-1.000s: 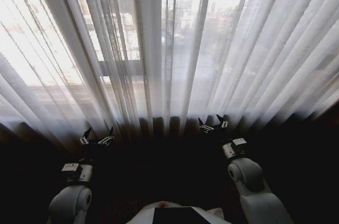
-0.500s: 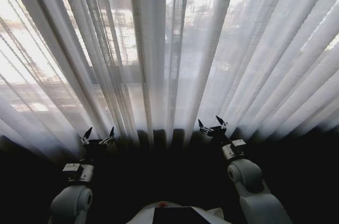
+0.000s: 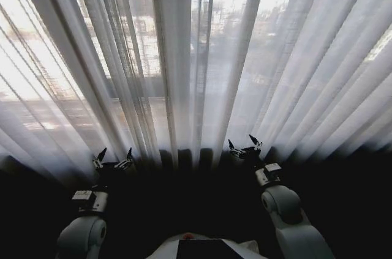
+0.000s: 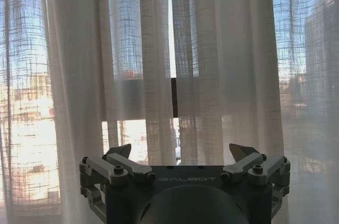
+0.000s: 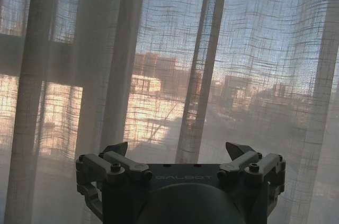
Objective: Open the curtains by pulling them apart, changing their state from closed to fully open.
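Bright daylight floods through a large window, with a dark horizontal frame bar crossing it and a dark vertical mullion. Beyond the glass stand what seem to be city buildings, sunlit. The floor below lies in deep shadow

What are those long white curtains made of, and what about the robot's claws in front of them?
The curtains look like thin, loosely woven fabric, perhaps linen or voile: the weave grid shows and buildings are visible through them. The left gripper and right gripper, both open and short of the cloth, look like dark matte metal, possibly hard plastic, with visible screws.
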Robot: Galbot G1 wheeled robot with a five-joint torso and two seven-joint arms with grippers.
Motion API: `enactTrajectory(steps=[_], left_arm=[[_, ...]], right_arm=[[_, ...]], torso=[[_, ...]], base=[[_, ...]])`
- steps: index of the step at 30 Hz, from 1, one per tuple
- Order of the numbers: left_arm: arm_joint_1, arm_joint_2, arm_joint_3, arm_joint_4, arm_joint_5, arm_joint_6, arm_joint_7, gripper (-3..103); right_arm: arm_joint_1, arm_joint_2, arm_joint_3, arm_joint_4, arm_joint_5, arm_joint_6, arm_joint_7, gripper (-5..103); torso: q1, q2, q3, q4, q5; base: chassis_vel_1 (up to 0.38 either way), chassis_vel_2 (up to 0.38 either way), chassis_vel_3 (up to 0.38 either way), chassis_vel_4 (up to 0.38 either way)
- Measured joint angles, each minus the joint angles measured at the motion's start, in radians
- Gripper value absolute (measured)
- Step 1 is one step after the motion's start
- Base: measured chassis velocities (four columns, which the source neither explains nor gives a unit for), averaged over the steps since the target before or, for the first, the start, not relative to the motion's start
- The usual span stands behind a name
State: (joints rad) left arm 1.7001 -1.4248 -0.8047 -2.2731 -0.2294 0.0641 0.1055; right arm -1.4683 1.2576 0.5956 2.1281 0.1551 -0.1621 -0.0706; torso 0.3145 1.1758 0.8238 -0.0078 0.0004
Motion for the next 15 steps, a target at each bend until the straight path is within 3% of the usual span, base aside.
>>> enactTrajectory(steps=[8,15], left_arm=[[0.003,-0.001,-0.003,0.001,-0.001,-0.005,0.000,100],[0.003,-0.005,0.003,0.002,0.001,-0.007,0.002,100]], right_arm=[[0.005,-0.003,-0.001,0.000,0.000,0.000,0.000,100],[0.000,-0.002,0.002,-0.001,0.002,0.004,-0.001,100]], torso=[[0.000,0.000,0.000,0.0001,-0.0002],[-0.001,0.000,0.000,0.0001,-0.0003]], base=[[0.160,0.141,-0.137,-0.160],[0.283,0.256,-0.273,-0.274]])
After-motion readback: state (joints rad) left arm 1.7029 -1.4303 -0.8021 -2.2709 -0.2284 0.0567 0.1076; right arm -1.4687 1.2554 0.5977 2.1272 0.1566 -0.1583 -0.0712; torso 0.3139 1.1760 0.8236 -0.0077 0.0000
